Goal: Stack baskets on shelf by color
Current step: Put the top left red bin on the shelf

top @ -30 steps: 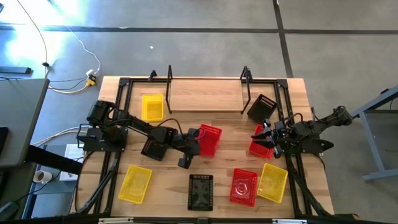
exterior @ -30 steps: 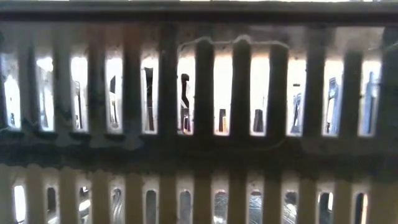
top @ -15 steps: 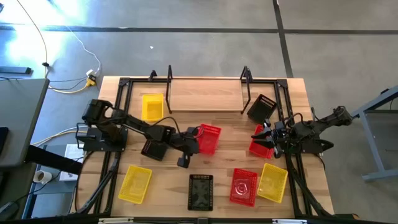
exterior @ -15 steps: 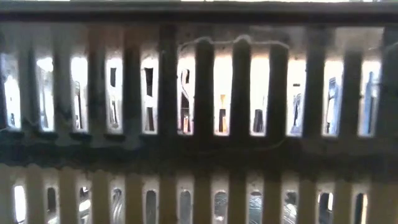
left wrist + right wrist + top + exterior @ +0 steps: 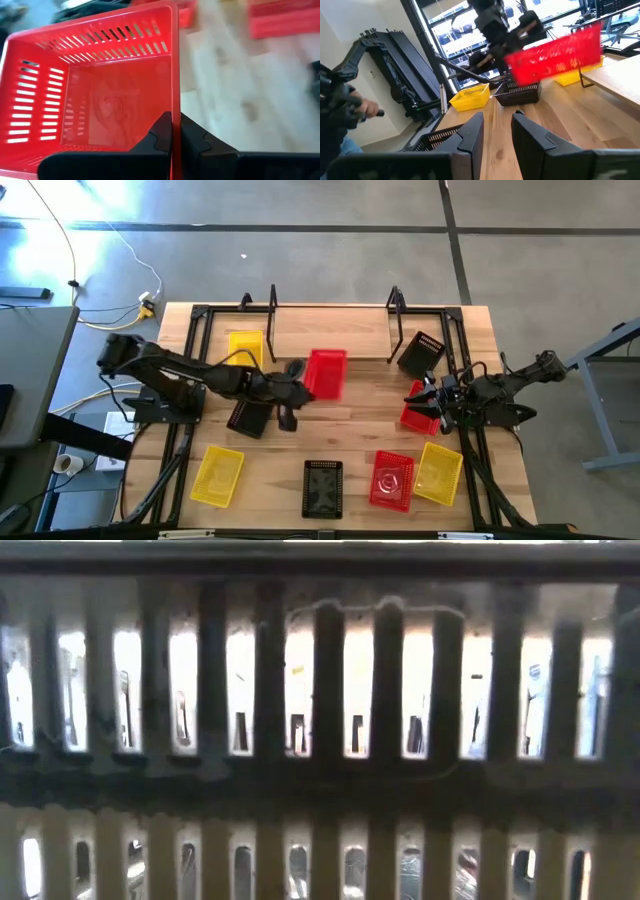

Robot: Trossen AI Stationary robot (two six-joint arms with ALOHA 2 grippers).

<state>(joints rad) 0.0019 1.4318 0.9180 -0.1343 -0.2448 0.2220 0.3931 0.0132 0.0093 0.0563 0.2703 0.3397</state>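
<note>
The high view looks straight down on the table. The low view peers through a basket wall. Both wrist views share the red basket, one close, one distant.

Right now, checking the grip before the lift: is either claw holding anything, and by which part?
The left claw pinches a red basket by its rim; the right claw holds nothing.

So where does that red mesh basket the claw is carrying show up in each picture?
High view: the red plastic mesh basket sits centre, by the shelf's front edge.
Low view: not identifiable; a basket wall blocks the lens.
Left wrist view: fills the left side, rim pinched by the left claw.
Right wrist view: upper right, blurred.
Shared landmark: the black mesh basket under the left arm.
</note>
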